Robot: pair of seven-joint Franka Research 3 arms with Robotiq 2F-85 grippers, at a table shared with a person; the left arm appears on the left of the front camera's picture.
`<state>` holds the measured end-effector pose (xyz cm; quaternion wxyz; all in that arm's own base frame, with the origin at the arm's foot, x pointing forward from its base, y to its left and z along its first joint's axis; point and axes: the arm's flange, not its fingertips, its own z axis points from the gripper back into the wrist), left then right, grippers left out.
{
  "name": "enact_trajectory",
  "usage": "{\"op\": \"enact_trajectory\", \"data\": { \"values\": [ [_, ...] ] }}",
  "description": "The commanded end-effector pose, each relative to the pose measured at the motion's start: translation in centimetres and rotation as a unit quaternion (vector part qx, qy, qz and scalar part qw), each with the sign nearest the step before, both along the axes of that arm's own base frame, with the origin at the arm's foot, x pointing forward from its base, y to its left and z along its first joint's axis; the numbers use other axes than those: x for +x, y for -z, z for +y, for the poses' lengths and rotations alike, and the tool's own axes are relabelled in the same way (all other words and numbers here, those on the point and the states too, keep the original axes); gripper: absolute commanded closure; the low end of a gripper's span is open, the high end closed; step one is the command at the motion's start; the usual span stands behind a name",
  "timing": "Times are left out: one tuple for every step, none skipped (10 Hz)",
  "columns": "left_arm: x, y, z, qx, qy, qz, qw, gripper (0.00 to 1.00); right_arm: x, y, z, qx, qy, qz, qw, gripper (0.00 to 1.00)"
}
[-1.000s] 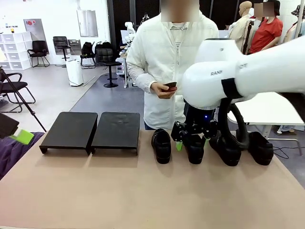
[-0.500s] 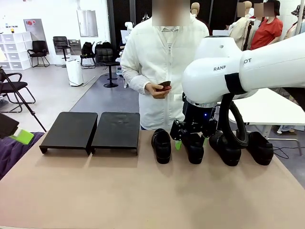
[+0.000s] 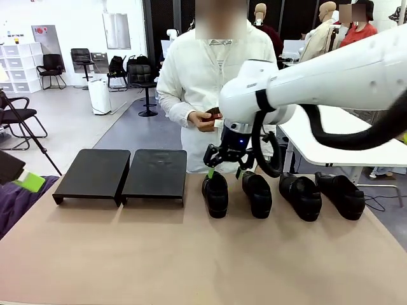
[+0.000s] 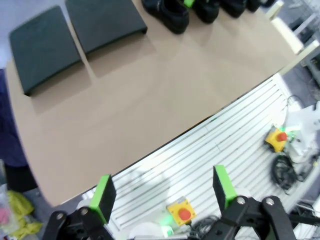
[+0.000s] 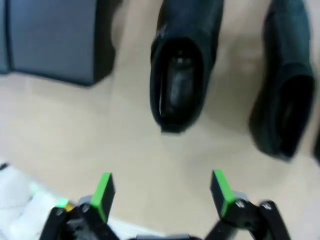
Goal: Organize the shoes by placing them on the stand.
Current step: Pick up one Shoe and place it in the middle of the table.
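Your glossy white rounded right arm (image 3: 337,70) is trailing a thick black looped cable (image 3: 254,143) and wearing a black two-finger gripper (image 3: 224,172) with green pads (image 5: 221,192).

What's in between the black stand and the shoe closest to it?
Nothing, just bare tan tabletop. In the front view, a narrow strip of it separates the stand from the nearest shoe; the right wrist view shows the same gap.

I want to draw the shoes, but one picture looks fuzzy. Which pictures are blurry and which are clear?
Right wrist view: fuzzy all over, so the shoe ahead of the open right claw looks smeared. Front view: sharp and evenly lit, with a soft shadow under the stand. Left wrist view: fairly clear, but tilted, so the table slants across the picture.
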<state>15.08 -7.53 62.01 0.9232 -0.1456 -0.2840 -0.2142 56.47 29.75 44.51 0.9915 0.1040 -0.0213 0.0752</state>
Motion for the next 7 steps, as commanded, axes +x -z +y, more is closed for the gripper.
{"op": "enact_trajectory", "data": {
  "values": [
    [0.0,-0.1,0.0,-0.004,0.01,0.002,1.0,0.0,3.2,0.3,2.0,-0.027,0.059,-0.004,0.998,0.0],
    [0.0,-0.1,0.0,-0.004,0.01,0.002,1.0,0.0,5.0,1.3,1.8,-0.035,0.073,0.01,0.997,0.0],
    [0.0,-0.1,0.0,-0.004,0.01,0.002,1.0,0.0,6.3,2.3,1.5,-0.041,0.089,0.015,0.995,0.0],
    [0.0,-0.1,0.0,-0.004,0.01,0.002,1.0,0.0,7.5,3.4,1.0,-0.049,0.103,0.025,0.993,0.0],
    [0.0,-0.1,0.0,-0.004,0.01,0.002,1.0,0.0,8.6,4.4,0.2,-0.053,0.128,0.025,0.99,0.0],
    [0.0,-0.1,0.0,-0.004,0.01,0.002,1.0,0.0,9.3,5.3,-0.3,-0.048,0.122,0.039,0.991,0.0],
    [0.0,-0.1,0.0,-0.004,0.01,0.002,1.0,0.0,10.1,6.4,-0.8,-0.063,0.132,0.05,0.988,0.0]
  ]
}}
